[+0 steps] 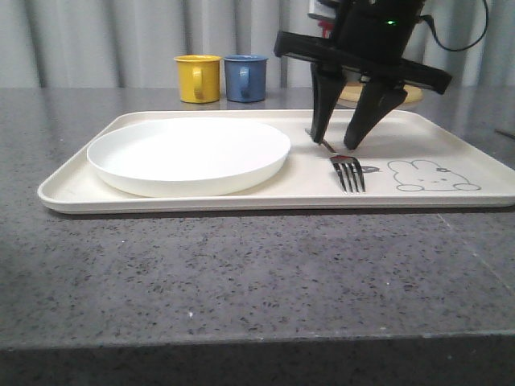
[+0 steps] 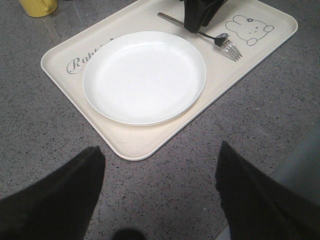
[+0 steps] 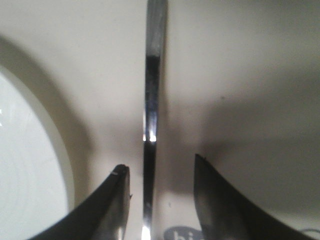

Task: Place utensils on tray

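Front view, left to right. Left of frame: round white plate (image 1: 188, 154) lying on the large cream rectangular plastic tray (image 1: 72, 186). Centre-right: slim silver four-tined fork (image 1: 348, 172) flat on the tray between plate and line-drawn rabbit (image 1: 432, 176). Right gripper (image 1: 336, 145) stands over the handle, jaws parted on either side of it, gripping nothing, probably a release. Left gripper (image 2: 160, 197) spread wide over grey speckled worktop (image 1: 241, 265), holding nothing. Bare tray remains right of the fork, short of the low rim.
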